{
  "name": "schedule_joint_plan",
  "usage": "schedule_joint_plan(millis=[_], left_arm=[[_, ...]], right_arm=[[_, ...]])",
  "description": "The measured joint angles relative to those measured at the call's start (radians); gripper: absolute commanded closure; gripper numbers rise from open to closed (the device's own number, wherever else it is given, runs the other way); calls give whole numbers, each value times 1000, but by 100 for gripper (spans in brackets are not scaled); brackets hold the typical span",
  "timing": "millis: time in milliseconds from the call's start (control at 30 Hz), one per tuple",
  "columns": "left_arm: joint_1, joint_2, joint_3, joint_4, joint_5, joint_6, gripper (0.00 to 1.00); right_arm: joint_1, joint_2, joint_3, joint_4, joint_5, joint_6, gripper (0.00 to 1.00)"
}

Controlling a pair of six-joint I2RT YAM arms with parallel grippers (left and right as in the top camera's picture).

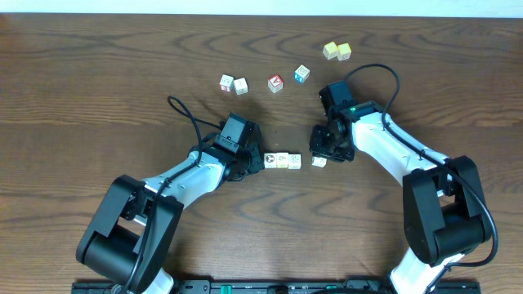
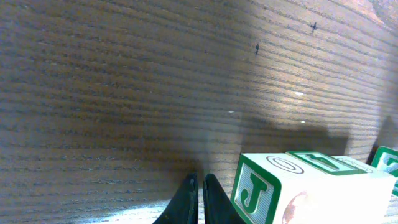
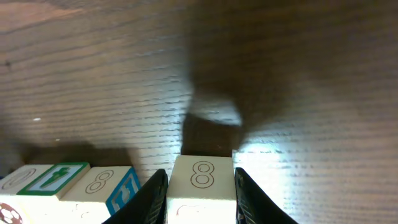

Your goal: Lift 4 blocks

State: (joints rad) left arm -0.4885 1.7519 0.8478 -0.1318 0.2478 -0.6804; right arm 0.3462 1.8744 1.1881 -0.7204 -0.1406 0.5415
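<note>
Three blocks (image 1: 282,161) sit in a touching row near the table (image 1: 98,73) centre. The left gripper (image 2: 200,196), jaws together and empty, is at the row's 9 o'clock, just beside the J block (image 2: 255,193). At the row's 3 o'clock, slightly apart, the right gripper (image 3: 200,202) has its jaws around the 8 block (image 3: 201,175). Other cubes (image 1: 276,82) lie toward 12 o'clock.

three blocks (image 1: 282,161) in row | fourth block (image 1: 319,162) just right, apart

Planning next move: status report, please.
Left gripper shut, empty. Right gripper open around white cube marked 8. Row of three white cubes alongside. Path clear.
</note>
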Motion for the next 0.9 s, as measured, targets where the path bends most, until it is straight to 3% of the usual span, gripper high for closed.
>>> schedule_joint_plan(millis=[300, 600, 900], left_arm=[[0, 0, 0, 0, 0, 0, 93], [0, 0, 0, 0, 0, 0, 93], [0, 0, 0, 0, 0, 0, 93]], right_arm=[[1, 0, 0, 25, -49, -116, 67], [1, 0, 0, 5, -88, -153, 53], [0, 0, 106, -147, -100, -163, 52]])
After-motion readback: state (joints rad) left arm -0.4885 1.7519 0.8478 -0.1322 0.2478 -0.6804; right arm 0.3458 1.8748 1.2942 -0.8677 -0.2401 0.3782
